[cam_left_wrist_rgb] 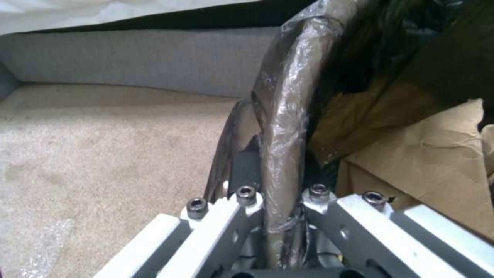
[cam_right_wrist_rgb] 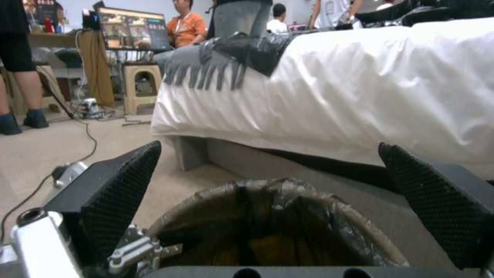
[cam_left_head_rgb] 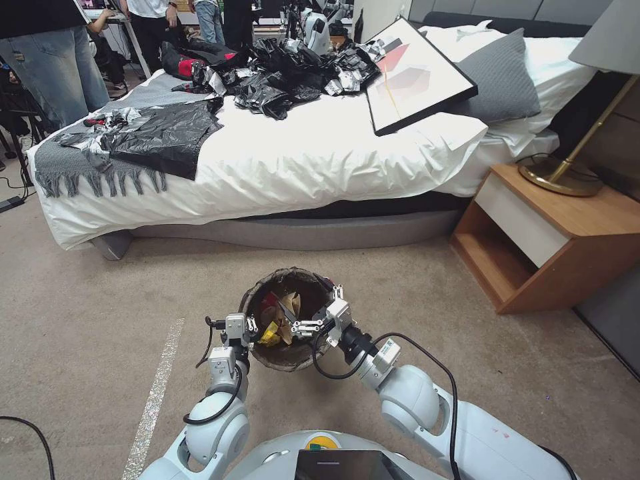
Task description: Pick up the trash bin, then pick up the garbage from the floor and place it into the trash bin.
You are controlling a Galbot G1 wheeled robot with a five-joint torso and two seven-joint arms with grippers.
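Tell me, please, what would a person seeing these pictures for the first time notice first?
The eye goes first to the trash bin on the floor before the robot, with a brown paper bag and wrappers inside. The left gripper is shut on its rim, and the right gripper hangs open above its mouth. Behind them, black plastic sheets and a framed picture lie on the white bed.

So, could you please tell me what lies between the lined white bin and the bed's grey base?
Bare beige carpet floor in the head view, between the trash bin and the bed base.
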